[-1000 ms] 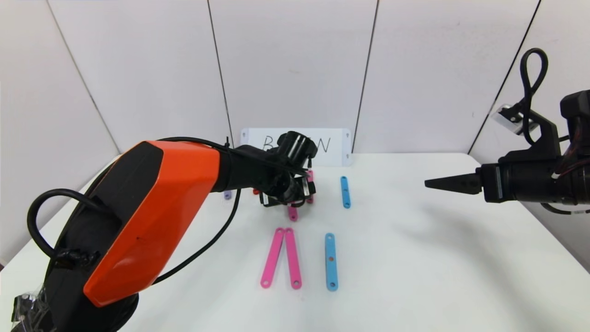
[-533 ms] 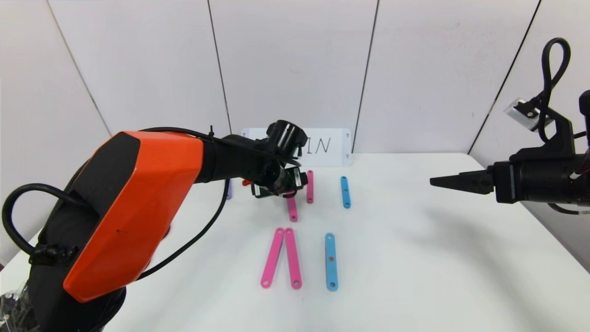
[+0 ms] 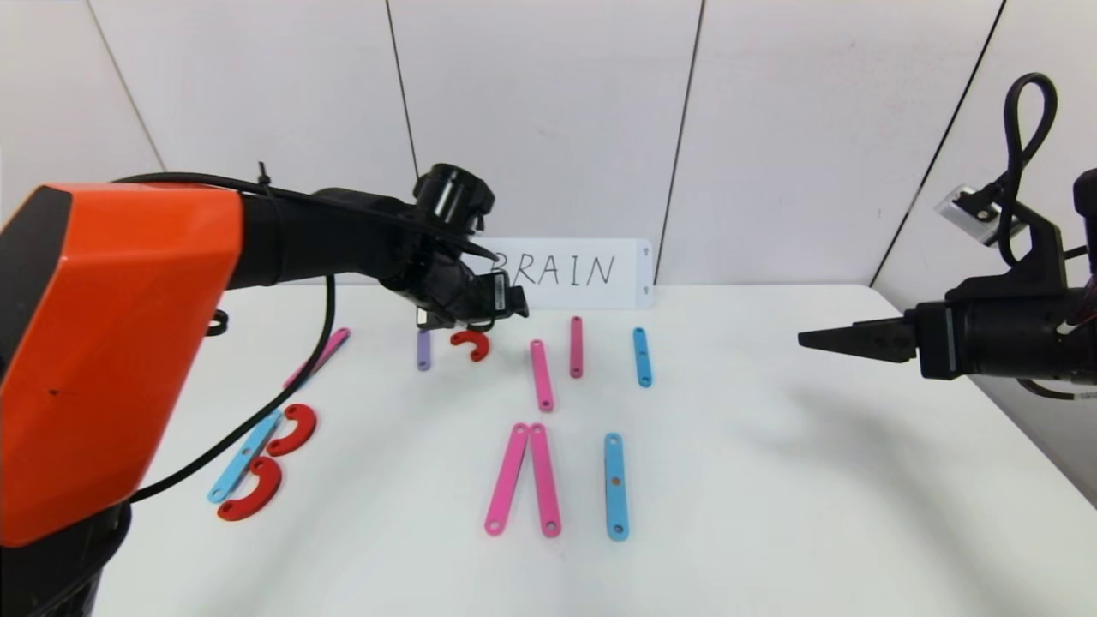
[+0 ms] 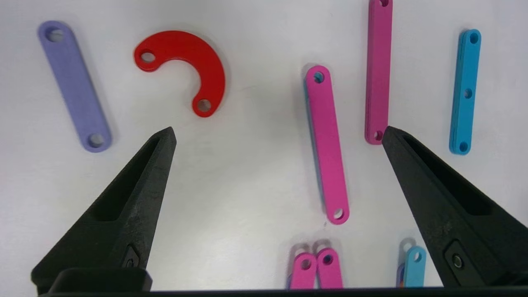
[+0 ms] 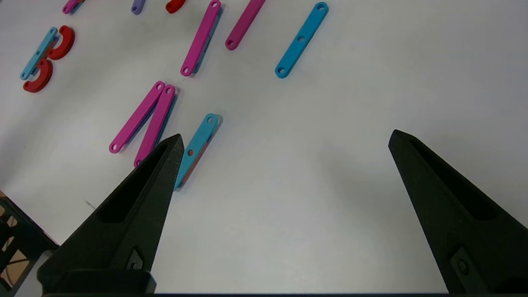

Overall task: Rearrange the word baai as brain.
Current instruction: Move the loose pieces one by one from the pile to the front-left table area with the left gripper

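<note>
Left gripper (image 4: pixel 276 136) hovers wide open over far letter strips (image 3: pixel 541 374); right gripper (image 5: pixel 284 140) waits wide open.
A red curve (image 3: pixel 470 343) and purple strip (image 3: pixel 422 350) lie beneath it, before the white card (image 3: pixel 566 272).

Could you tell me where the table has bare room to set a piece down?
The widest free patch lies right of the two blue strips, below the right gripper. The near edge is bare too. It is crowded under the left gripper, around the red curve and pink strips.
</note>
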Controlling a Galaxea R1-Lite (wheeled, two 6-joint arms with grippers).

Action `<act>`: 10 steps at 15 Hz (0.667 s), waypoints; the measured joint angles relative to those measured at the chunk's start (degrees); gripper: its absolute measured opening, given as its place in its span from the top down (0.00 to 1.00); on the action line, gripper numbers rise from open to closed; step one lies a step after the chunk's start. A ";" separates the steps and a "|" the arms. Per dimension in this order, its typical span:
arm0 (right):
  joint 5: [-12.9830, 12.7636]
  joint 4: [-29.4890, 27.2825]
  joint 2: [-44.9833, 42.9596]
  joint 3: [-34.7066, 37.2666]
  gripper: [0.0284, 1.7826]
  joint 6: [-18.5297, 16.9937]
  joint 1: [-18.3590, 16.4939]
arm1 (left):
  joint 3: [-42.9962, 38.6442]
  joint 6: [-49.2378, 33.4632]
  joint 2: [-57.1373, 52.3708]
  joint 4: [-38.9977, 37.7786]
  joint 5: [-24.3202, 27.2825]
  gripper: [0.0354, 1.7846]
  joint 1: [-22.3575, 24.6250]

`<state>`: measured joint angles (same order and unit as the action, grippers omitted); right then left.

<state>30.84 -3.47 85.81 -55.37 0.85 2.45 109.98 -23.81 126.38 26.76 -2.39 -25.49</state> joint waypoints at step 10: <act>-0.11 -0.02 1.87 0.00 0.02 0.00 0.07 | -14.95 16.73 -13.53 -0.57 11.46 0.02 15.13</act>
<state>30.73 -3.50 87.67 -55.37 0.85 2.52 95.04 -7.08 112.85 26.19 9.07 -10.36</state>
